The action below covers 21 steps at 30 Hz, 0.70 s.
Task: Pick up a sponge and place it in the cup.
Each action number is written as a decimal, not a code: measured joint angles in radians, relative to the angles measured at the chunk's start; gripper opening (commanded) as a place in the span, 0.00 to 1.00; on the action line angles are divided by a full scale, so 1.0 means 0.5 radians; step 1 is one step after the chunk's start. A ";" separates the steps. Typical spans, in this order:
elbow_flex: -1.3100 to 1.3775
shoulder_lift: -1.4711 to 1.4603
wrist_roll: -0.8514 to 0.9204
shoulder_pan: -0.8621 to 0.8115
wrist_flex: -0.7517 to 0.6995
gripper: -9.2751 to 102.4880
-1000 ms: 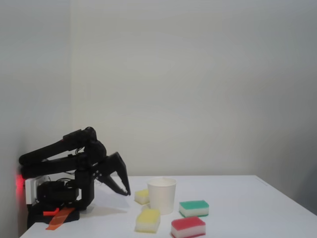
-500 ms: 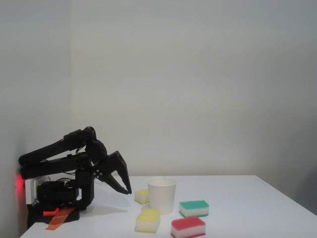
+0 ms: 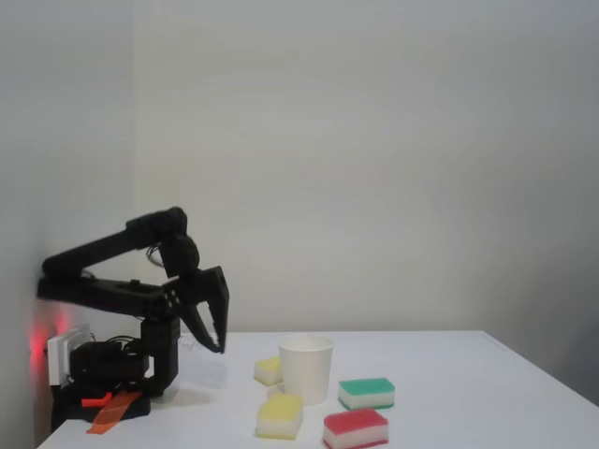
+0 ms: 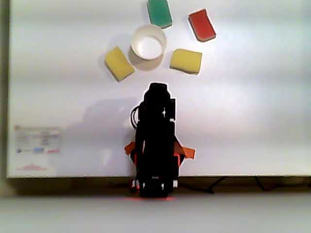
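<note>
black arm on a white table, base at the left edge in the fixed view, at the bottom centre in the other view. gripper hangs in the air, fingers pointing down at the table, left of the cup in the fixed view, touching nothing. fingers look slightly parted and hold nothing (dark against dark, hard to read the gap)

cup stands upright, white paper, open mouth up, inside looks empty in the other view

sponge, yellow top over white bottom, lies flat on the table, in front of the cup and a bit left in the fixed view; in the other view it sits just right of the cup and slightly lower, close but apart from it

second pale yellow sponge lies just beside the cup on the other side, partly behind it in the fixed view, lower left of it in the other view

green-topped sponge is right of the cup in the fixed view, above it in the other view. red-topped sponge is nearest the camera in the fixed view, at the upper right in the other view

orange tape by the arm base, and a red light glows on the wall at the left edge of the fixed view. a label sticker lies on the table at the left in the other view
</note>
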<state>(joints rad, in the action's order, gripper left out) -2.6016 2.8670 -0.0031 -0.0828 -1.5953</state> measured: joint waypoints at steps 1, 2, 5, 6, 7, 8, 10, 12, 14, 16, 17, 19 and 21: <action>0.067 -0.089 -0.009 -0.006 -0.021 0.08; 0.123 -0.172 0.003 -0.040 -0.031 0.08; 0.273 -0.393 0.003 -0.123 0.015 0.08; 0.310 -0.466 0.003 -0.160 0.034 0.09; 0.347 -0.531 0.003 -0.196 0.055 0.09; 0.383 -0.617 0.003 -0.224 0.071 0.09; 0.488 -0.764 0.052 -0.285 0.077 0.09; 0.586 -0.874 0.117 -0.390 0.077 0.13; 0.657 -0.966 0.166 -0.497 0.101 0.20; 0.684 -1.019 0.199 -0.574 0.163 0.22; 0.693 -1.055 0.199 -0.589 0.196 0.25; 0.736 -1.138 0.215 -0.586 0.249 0.34; 0.813 -1.239 0.239 -0.607 0.279 0.37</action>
<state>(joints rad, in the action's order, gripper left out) -2.1951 2.2473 0.1166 -0.3866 -1.4557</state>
